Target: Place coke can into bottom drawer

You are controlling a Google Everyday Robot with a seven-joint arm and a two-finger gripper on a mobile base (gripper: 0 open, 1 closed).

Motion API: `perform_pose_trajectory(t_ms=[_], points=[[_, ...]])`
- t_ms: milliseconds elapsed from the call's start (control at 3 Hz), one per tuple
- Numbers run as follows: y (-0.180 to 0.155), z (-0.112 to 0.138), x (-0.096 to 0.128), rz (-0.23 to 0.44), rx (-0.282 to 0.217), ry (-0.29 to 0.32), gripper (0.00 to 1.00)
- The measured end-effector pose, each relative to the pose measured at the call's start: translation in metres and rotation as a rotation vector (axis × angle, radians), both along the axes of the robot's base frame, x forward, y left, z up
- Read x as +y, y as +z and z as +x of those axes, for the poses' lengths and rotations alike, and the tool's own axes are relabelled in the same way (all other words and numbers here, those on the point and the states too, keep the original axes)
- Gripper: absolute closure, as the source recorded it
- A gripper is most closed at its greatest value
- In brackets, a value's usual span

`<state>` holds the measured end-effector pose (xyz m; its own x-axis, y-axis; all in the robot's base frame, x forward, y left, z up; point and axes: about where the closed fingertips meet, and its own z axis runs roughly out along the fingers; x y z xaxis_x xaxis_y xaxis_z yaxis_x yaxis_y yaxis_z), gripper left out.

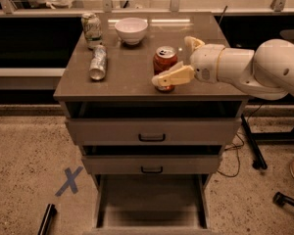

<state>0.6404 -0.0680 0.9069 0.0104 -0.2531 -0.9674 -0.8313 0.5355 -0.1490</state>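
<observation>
My gripper (pixel 173 60) sits open round the coke can (pixel 164 58), no grip yet; can's upright on bench (pixel 122 80), bottom drawer (pixel 149 202) already pulled out. Left: grab, lift, lower in

The arm (pixel 277 70) enters from the 3 o'clock edge and reaches toward 9 o'clock, ending in a thick, rounded wrist housing (pixel 218 65). The gripper (pixel 172 60) sits just above the middle of the view with its jaws spread apart. The near finger (pixel 172 76) points toward 8 o'clock. The far finger (pixel 192 42) lies at 1 o'clock from it.
</observation>
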Motion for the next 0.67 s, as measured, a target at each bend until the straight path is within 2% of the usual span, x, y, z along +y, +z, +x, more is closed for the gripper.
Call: perform_pose_trajectory(t_ms=[333,667], points=[[0.0001,-0.0003,0.0027,0.0,0.0,0.004,0.18],[0.0003,-0.0005,0.0056,0.0,0.0,0.009,0.41]])
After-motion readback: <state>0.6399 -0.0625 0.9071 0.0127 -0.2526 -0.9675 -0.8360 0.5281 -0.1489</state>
